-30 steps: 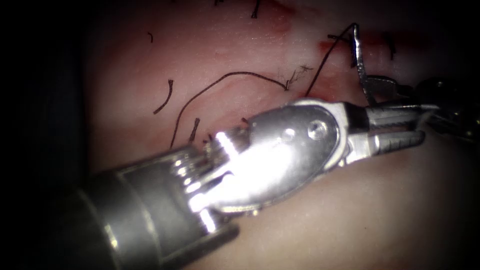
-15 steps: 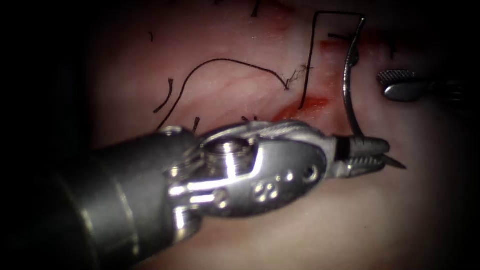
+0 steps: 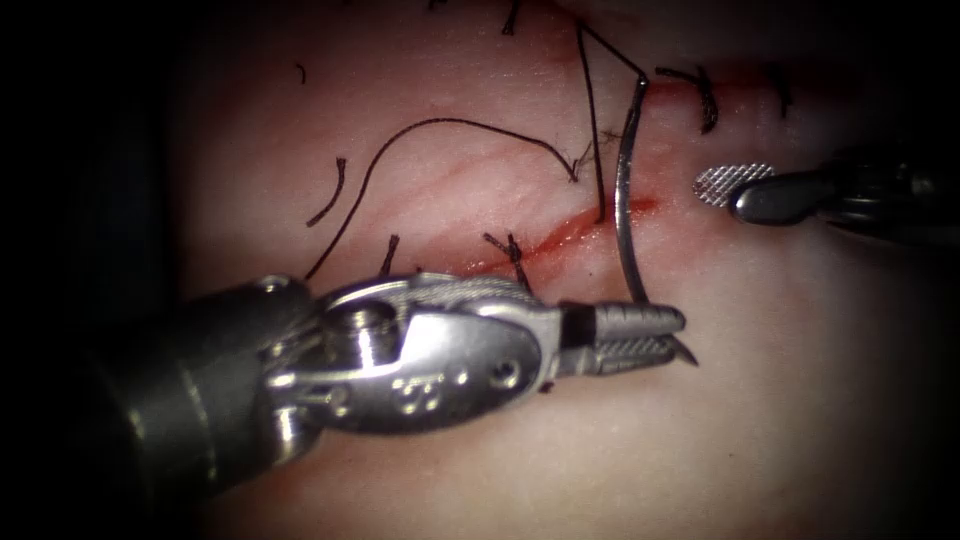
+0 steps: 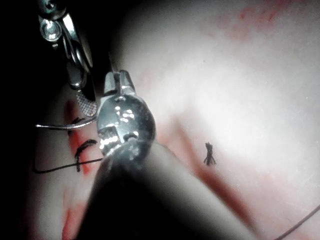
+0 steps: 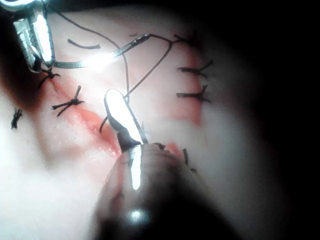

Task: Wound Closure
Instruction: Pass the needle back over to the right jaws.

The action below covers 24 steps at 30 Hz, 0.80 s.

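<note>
My left tool (image 3: 672,336) comes in from the lower left with its jaws shut on the curved needle (image 3: 622,200) just behind its point. The needle stands free of the tissue (image 3: 760,400) and arcs up across the red cut (image 3: 560,234). Dark thread (image 3: 592,120) runs from the needle's tail up, then down into the cut. At the right, my right tool (image 3: 722,192) is open and holds nothing, its ridged pad facing up. The left wrist view has the left tool (image 4: 116,82), the needle (image 4: 62,125) and the thread (image 4: 55,169). The right wrist view has the right tool (image 5: 117,112) above the cut, with the needle (image 5: 102,59) beyond it.
Tied stitches cross the cut (image 3: 514,250) (image 3: 706,96) (image 5: 67,104) (image 5: 192,95). A loose loop of thread (image 3: 450,122) and short cut ends (image 3: 335,190) lie on the tissue left of the cut. Red fluid marks the cut's edges.
The left tool's jaws shut on the needle near its point and the right tool let go. The left tool then moved left with the needle, and the thread followed.
</note>
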Motion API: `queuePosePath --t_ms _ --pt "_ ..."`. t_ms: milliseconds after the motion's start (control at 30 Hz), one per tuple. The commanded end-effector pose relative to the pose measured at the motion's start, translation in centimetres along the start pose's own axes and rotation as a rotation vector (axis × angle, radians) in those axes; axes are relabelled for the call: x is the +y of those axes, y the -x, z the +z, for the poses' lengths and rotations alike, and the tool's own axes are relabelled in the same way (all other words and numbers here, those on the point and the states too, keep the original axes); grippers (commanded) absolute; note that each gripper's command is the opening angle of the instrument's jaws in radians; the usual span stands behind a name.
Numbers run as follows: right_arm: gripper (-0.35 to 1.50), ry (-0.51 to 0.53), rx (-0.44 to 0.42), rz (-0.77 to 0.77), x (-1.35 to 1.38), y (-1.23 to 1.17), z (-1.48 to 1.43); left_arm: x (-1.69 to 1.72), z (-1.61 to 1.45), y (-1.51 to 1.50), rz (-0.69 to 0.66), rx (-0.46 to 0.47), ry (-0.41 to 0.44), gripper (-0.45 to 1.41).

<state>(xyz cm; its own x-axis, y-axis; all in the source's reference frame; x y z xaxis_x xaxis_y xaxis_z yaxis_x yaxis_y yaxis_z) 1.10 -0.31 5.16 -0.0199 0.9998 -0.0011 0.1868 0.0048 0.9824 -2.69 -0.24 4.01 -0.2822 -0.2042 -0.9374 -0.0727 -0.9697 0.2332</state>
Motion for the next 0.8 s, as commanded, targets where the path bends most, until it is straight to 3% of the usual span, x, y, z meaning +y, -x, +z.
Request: queuePosePath --t_ms 33,200,233,300,800 --pt "1.31 -0.003 -0.005 -0.017 0.05 -0.05 0.12 -0.03 0.07 0.02 0.004 0.005 0.003 -0.35" --pt "1.3 0.009 0.016 -0.03 0.02 -0.08 0.28 0.0 0.08 0.09 0.013 0.013 0.011 -0.35" --pt "1.18 0.011 0.021 -0.025 -0.03 -0.09 0.34 0.02 0.09 0.15 0.019 0.009 0.007 -0.35" --pt "1.14 0.012 0.024 -0.029 -0.05 -0.09 0.38 0.04 0.1 0.18 0.022 0.009 0.006 -0.35" --pt "1.16 0.081 0.012 -0.093 -0.01 -0.08 0.57 0.07 0.14 0.12 0.02 0.004 0.002 -0.35"
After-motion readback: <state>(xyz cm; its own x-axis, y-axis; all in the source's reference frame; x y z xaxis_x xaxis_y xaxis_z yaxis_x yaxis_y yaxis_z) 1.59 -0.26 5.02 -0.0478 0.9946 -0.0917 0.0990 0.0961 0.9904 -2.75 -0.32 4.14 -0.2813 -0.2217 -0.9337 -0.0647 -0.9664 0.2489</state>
